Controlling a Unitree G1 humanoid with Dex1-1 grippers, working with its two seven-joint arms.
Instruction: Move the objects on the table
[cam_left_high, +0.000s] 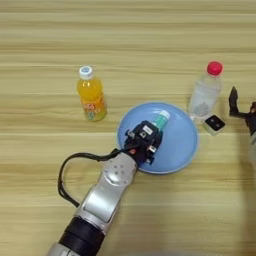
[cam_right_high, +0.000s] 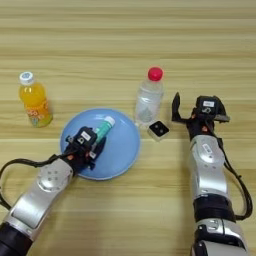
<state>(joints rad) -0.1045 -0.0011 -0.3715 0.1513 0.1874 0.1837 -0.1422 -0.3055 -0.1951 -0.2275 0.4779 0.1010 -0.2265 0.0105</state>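
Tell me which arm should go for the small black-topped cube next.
Right. Its end effector sits just beside the cube, while the left end effector is over the blue plate at the tube.

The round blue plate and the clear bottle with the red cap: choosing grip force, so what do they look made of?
The round blue plate looks like smooth, matte plastic, possibly glazed ceramic; uniform colour, soft sheen. The clear bottle with the red cap looks like thin transparent plastic; the table shows through it.
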